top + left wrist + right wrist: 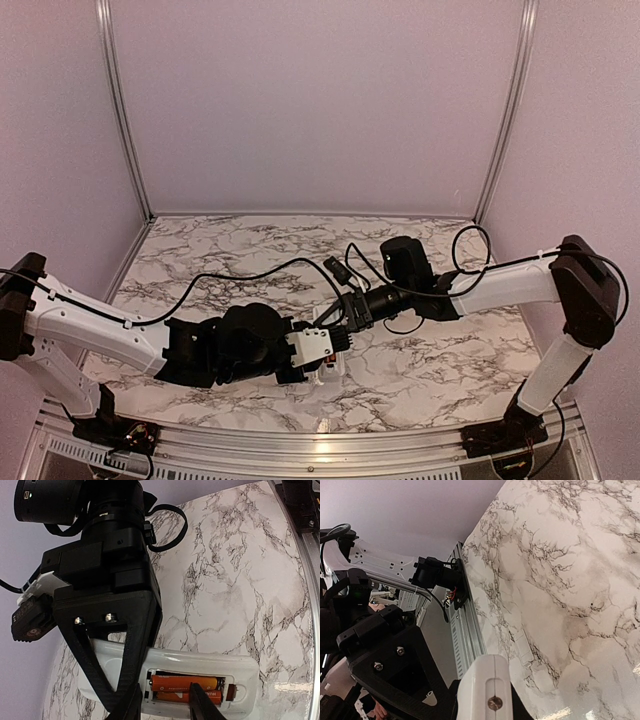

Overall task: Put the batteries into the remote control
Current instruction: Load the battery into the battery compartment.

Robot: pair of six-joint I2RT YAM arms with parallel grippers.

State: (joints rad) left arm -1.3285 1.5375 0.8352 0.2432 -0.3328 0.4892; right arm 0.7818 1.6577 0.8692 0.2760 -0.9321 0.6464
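Both batteries (185, 687) already sat in the white remote's (210, 662) back recess, your left gripper (165, 700) slightly parted just above them, your right gripper (485, 700) clamped on the remote's end, so only cover-fitting, if any, looked left.

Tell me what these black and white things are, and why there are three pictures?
They are two robot arms on a marble table. One picture looks down from above. The other two come from little cameras on each arm's wrist. The right arm's fingers are shut on the end of a white remote, holding it with its back showing. In the left wrist picture you see the open recess with two orange batteries already lying in it. The left arm's fingers hover right over them, a little apart, with both batteries showing between them. A small white piece also lies on the table.
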